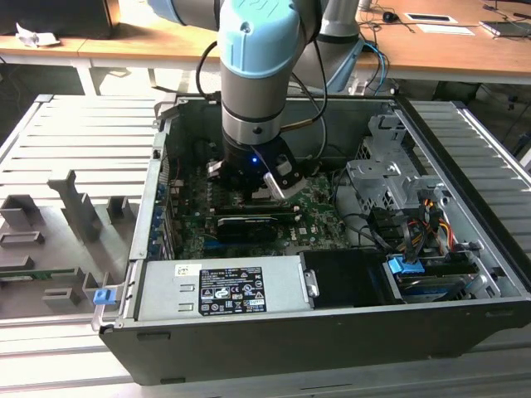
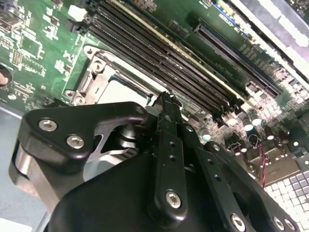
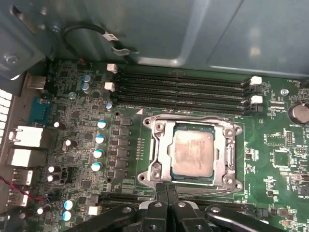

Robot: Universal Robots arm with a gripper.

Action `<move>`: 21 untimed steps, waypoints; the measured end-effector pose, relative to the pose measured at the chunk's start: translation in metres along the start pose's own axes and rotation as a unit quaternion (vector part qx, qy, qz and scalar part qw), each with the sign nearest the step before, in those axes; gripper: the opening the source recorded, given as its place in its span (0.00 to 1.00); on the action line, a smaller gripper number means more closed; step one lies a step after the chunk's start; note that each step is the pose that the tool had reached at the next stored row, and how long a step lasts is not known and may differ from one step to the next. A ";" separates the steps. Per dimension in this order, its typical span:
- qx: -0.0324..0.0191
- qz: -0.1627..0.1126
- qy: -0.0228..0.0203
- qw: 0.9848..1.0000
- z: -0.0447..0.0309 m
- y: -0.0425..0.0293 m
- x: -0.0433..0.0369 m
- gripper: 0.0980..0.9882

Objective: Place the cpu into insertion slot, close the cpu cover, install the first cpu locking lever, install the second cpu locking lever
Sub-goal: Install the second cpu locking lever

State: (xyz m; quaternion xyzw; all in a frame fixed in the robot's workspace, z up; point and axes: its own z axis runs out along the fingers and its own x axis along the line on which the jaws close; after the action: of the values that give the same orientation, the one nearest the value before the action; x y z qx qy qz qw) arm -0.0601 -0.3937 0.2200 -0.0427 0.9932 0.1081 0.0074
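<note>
Inside the open computer case (image 1: 465,274), which lies on a ribbed grey surface (image 1: 75,149), the green motherboard (image 3: 77,145) carries the insertion slot (image 3: 193,152). Seated within that socket is the cpu (image 3: 193,152), its silvery-tan top exposed through the cut-out centre of the cpu cover (image 3: 161,145), which lies flat over the socket with its frame surrounding the chip. Four long black memory slots (image 3: 183,92) run parallel just beside the socket. In the first wrist view, the gripper (image 3: 167,193) hangs just beside the socket's near edge, its jaws drawn together with the two black fingertips (image 3: 161,191) meeting and nothing held between them. The second wrist view shows the same fingertips (image 2: 166,104) closed over the board next to the socket (image 2: 104,79). In the exterior view, the arm (image 1: 257,75) reaches down into the case, the gripper (image 1: 257,186) low over the motherboard (image 1: 323,211); a silver power supply (image 1: 224,286) occupies the near compartment, and a drive cage (image 1: 382,178) with coloured cables stands toward the exterior view's right.
</note>
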 end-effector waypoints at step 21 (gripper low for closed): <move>-0.029 0.000 -0.003 1.000 0.0158 -0.0106 0.0166 0.01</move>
State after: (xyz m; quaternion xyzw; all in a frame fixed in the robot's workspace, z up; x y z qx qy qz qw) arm -0.0756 -0.4020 0.2019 -0.0425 0.9896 0.1375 0.0088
